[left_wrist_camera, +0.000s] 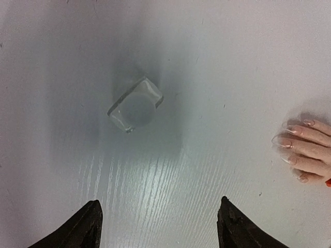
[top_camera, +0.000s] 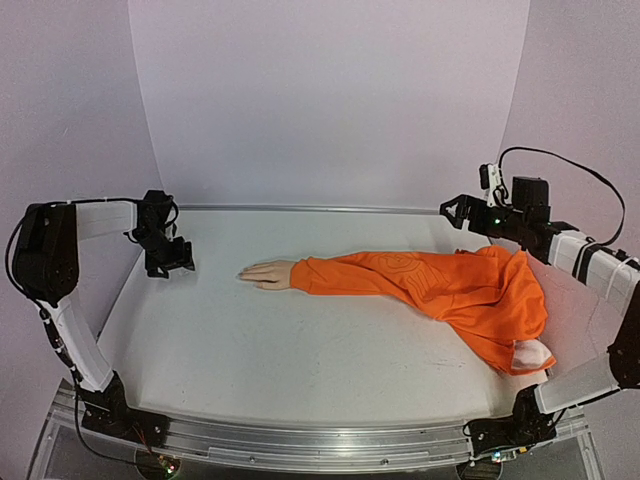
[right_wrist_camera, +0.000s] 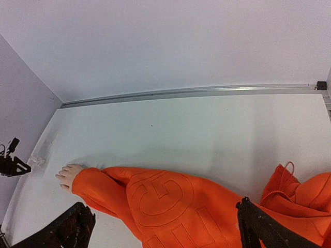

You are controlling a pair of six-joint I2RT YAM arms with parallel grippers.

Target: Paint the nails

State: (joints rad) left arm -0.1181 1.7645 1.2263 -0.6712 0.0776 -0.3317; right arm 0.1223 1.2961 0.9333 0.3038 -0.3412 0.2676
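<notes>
Top external: high at the near edge, looking down over the whole surface [top_camera: 250, 350]. Left wrist: close, straight down. Right wrist: farther off, oblique, facing along the sleeve [right_wrist_camera: 170, 201]. All three share the mannequin hand [top_camera: 268, 273].

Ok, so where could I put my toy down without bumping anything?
The wide bare table between the orange sleeve and the arm bases is free; so is the strip behind the sleeve, up to the back rail. It's crowded near the mannequin hand, clear bottle and left gripper.

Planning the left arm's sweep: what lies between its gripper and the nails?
Only bare white table, as the left wrist view shows. The small clear bottle sits ahead of the left gripper, off that line to the nails.
</notes>
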